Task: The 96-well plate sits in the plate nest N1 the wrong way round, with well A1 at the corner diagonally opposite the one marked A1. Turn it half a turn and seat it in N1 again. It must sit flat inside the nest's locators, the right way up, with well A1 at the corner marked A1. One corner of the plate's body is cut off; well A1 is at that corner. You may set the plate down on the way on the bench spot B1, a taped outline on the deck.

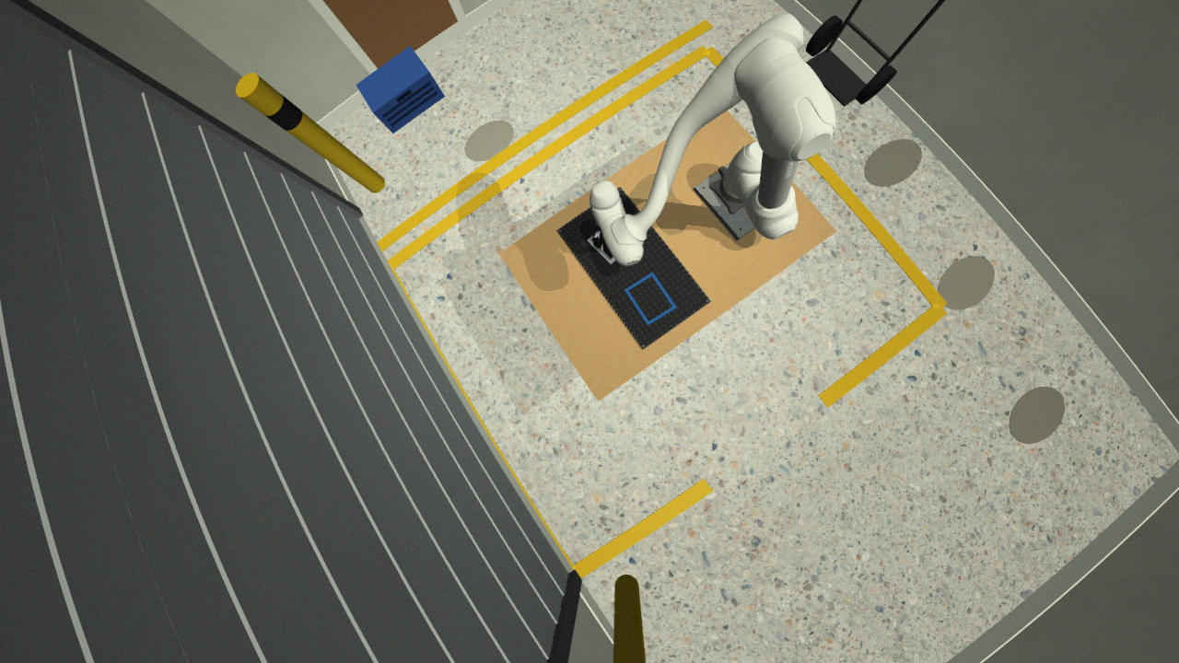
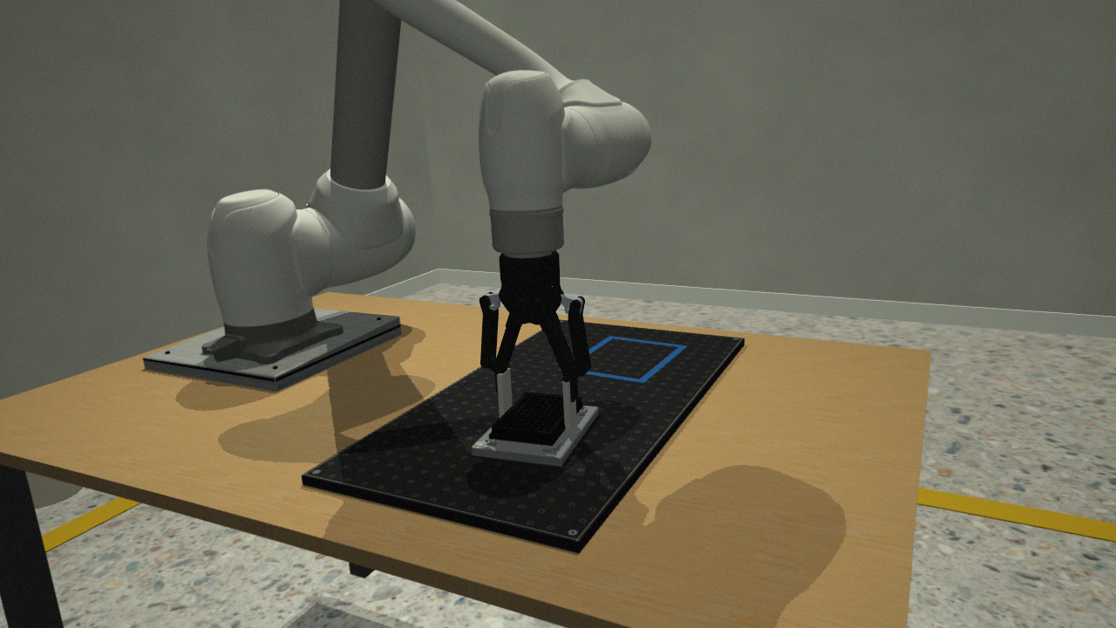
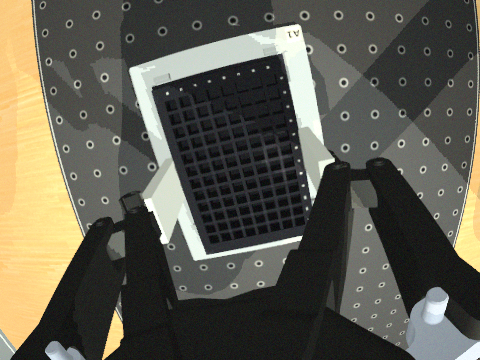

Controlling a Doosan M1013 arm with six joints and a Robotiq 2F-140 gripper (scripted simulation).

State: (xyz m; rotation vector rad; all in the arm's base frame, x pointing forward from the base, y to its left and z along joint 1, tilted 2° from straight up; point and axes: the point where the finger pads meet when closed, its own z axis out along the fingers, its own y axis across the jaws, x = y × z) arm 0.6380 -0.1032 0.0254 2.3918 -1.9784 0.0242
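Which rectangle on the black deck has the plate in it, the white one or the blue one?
The white nest, under the claw; the blue taped outline holds no plate.

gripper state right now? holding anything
Gripper: closed on the black 96-well plate, one pale fingertip on each side, with the plate low in the light grey plate nest.

Industrial robot cell / lab automation bay. Speckled terrazzo floor [image 1: 741, 461] w/ yellow tape lines [image 1: 881, 354] marking a zone, yellow-black bollard [image 1: 309, 132], blue crate [image 1: 401, 88] by wall. Wooden bench [image 2: 819, 437] carries arm on grey base plate [image 2: 366, 331] + black perforated deck [image 2: 437, 468] w/ plate nest [image 2: 499, 451], blue taped outline [image 2: 636, 358].
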